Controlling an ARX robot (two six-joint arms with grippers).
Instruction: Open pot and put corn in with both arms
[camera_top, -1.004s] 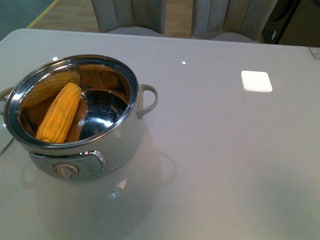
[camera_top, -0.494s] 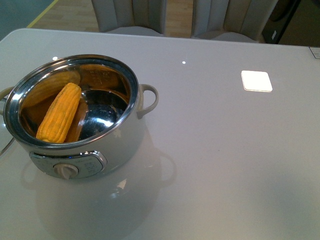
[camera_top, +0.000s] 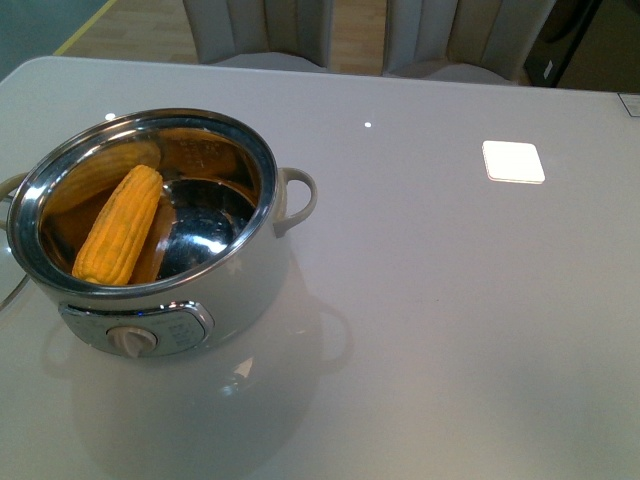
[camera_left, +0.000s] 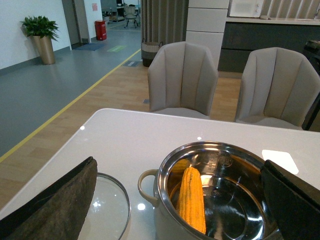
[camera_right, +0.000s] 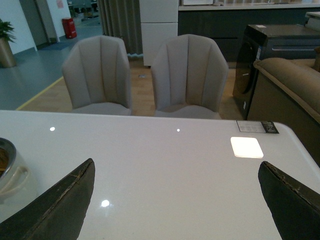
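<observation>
The cream-white pot (camera_top: 255, 290) stands uncovered on the left of the table, its knob panel facing me. The yellow-orange corn (camera_top: 120, 226) lies slanted inside it, leaning on the steel wall. Neither arm shows in the front view. In the left wrist view my left gripper (camera_left: 178, 164) hangs open higher than the pot (camera_left: 161, 180) and on its near side, its fingers (camera_left: 60, 205) spread wide with nothing between them; the corn (camera_left: 192, 200) shows below. My right gripper (camera_right: 176, 163) is open over bare table, with the pot's handle (camera_right: 12, 175) off to one side.
A glass lid (camera_left: 110, 200) lies flat on the table beside the pot, its rim just visible at the front view's left edge (camera_top: 10, 290). A white square tile (camera_top: 514, 162) sits at the back right. Two grey chairs (camera_top: 260, 30) stand behind the table.
</observation>
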